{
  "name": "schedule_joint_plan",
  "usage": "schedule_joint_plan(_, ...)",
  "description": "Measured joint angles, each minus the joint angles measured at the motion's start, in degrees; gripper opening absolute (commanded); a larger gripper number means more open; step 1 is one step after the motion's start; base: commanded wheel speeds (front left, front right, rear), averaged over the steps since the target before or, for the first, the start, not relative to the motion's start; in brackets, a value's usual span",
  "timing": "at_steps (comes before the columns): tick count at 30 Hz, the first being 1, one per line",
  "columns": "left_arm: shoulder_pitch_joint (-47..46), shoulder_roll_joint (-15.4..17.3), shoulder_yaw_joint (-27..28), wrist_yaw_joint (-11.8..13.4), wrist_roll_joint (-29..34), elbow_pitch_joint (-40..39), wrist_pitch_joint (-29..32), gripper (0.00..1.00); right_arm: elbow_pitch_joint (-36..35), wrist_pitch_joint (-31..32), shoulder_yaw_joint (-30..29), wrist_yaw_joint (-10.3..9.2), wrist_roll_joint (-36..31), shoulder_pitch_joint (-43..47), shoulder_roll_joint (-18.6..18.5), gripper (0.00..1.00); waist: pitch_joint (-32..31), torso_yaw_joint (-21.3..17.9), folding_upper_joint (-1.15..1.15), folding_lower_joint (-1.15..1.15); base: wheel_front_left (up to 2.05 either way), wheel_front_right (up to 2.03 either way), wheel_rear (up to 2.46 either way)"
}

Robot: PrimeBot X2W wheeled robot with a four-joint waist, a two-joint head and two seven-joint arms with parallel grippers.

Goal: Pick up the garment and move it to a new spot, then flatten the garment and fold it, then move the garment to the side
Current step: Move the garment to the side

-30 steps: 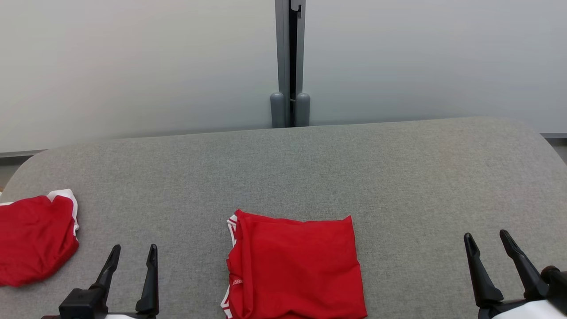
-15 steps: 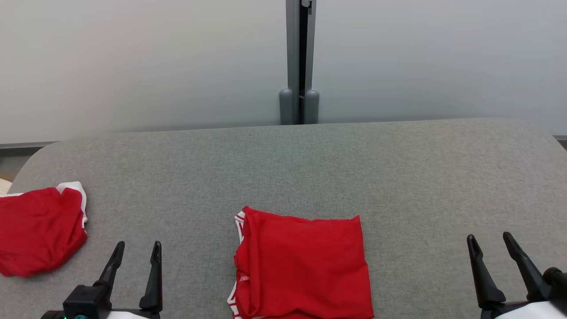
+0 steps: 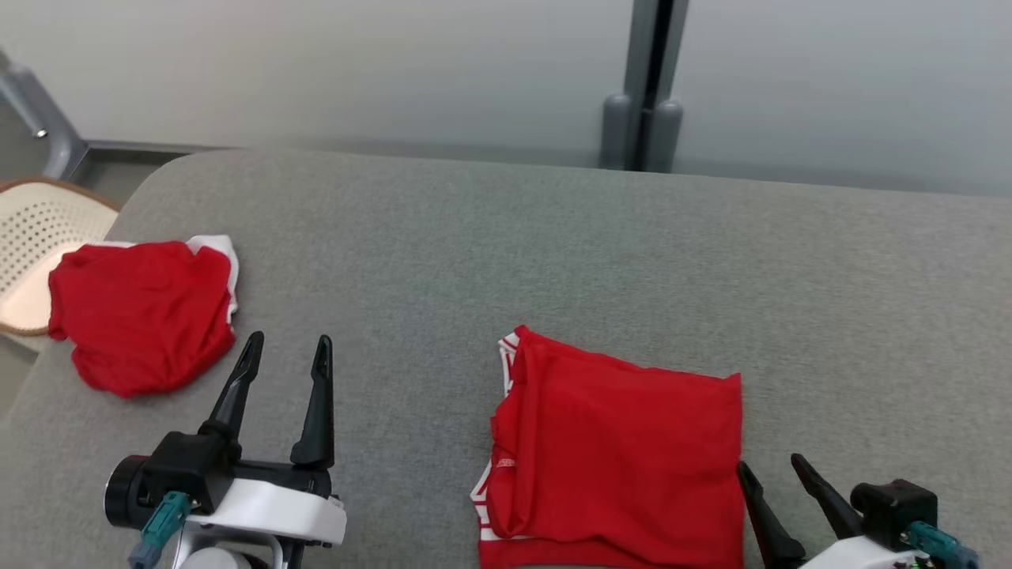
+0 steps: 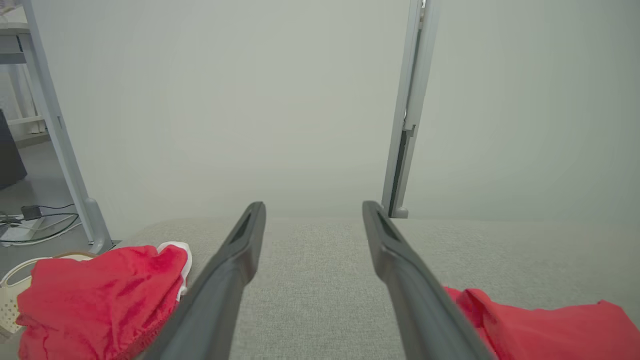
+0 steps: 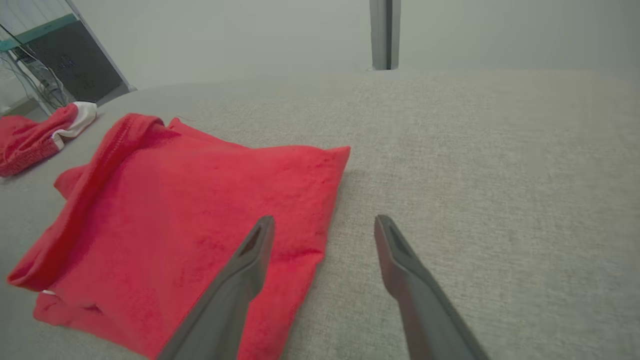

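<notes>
Head view: garment lies just beside right end effector.

Head view high, looking down; wrist views low, forward; all share folded garment.

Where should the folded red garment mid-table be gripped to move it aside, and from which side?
Probably the right edge of the folded red fabric garment, approached from the right by the open right gripper beside it. That edge lies straight and flat, so one pinch should catch all layers; the left edge is rolled.
</notes>
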Motion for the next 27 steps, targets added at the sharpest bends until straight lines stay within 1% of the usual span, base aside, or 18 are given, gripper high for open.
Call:
schedule_joint_plan(3,-1.6,-0.6,-0.3,-0.5,0.4,0.3,-0.3,1.00,5.4,-0.9,1.8,0.00,0.6,-3.1,0.4,1.00,1.8,2.2,0.00,0.00,0.00,0.00,0.00)
schedule_joint_plan(8,-4.0,-1.4,-0.7,-1.5,1.0,0.9,-0.7,1.00,12.5,-1.9,2.3,0.00,1.8,-7.1,1.0,1.00,4.6,5.0,0.00,0.00,0.00,0.00,0.00)
schedule_joint_plan(9,-4.2,-1.6,-0.6,-1.7,1.0,1.1,-0.7,1.00,13.7,-1.9,2.4,0.00,2.0,-7.7,1.0,0.85,5.1,5.3,0.00,0.00,0.00,0.00,0.00)
schedule_joint_plan(10,-4.3,-1.6,-0.4,-1.8,1.1,1.3,-0.7,1.00,14.5,-1.8,2.5,0.00,2.4,-8.2,1.0,0.47,5.4,5.6,0.00,0.00,0.00,0.00,0.00)
schedule_joint_plan(11,-4.4,-1.7,-0.3,-1.8,1.1,1.4,-0.7,1.00,15.0,-1.8,2.6,0.00,2.5,-8.8,1.0,0.29,5.8,5.9,0.00,0.00,0.00,0.00,0.00)
schedule_joint_plan(12,-4.6,-1.9,-0.1,-1.9,1.3,1.4,-0.7,1.00,15.5,-1.8,2.7,0.00,2.8,-9.2,0.8,0.00,6.1,6.0,0.00,0.00,0.00,0.00,0.00)
schedule_joint_plan(15,-4.7,-2.1,0.5,-2.3,1.9,1.4,-0.8,1.00,16.2,-1.9,3.6,0.10,3.0,-10.4,0.5,0.00,6.8,5.5,0.00,0.00,0.00,0.00,0.00)
schedule_joint_plan(19,-4.6,-2.0,1.0,-2.8,2.7,1.1,-0.8,1.00,15.1,-2.4,4.4,0.16,2.7,-11.1,-0.5,0.00,7.0,3.5,0.00,0.00,0.00,0.00,0.00)
schedule_joint_plan(23,-4.6,-1.3,1.0,-3.4,3.8,0.4,-0.8,1.00,13.4,-2.7,5.7,0.08,2.1,-11.7,-2.7,0.00,7.5,0.2,0.00,0.00,0.00,0.00,0.00)
schedule_joint_plan(27,-4.9,-0.8,0.7,-3.9,4.3,-0.4,-0.8,1.00,11.8,-3.1,6.7,0.08,1.8,-13.6,-5.2,0.00,8.1,-4.6,0.00,0.00,0.00,0.00,0.00)
